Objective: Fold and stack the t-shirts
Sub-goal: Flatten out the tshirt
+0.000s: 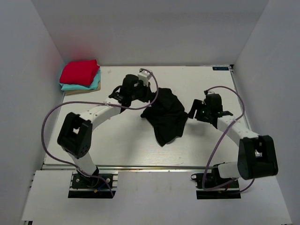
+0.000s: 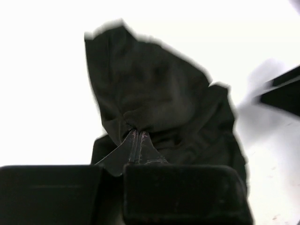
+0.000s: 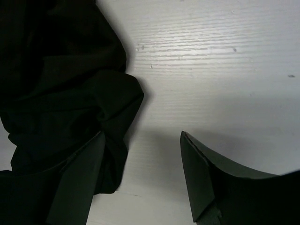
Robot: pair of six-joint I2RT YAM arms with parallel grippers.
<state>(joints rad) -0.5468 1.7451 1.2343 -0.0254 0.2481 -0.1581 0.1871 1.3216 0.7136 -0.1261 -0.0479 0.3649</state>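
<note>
Left tool [image 2: 136,137]: I hold it clamped shut on a fold of the black t-shirt [image 2: 159,89], ready to lift it.
Right tool [image 3: 140,138]: jaws apart beside the cloth, gripping nothing, placed for a second grip.
Counter [image 1: 117,145]: the shirt is bunched at the middle.
Folded stack [image 1: 80,75]: far-left corner, well apart.

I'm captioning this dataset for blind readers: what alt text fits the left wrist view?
The left gripper, shut, pinches a fold of the crumpled black t-shirt, which fills the middle of the view against the white table.
</note>
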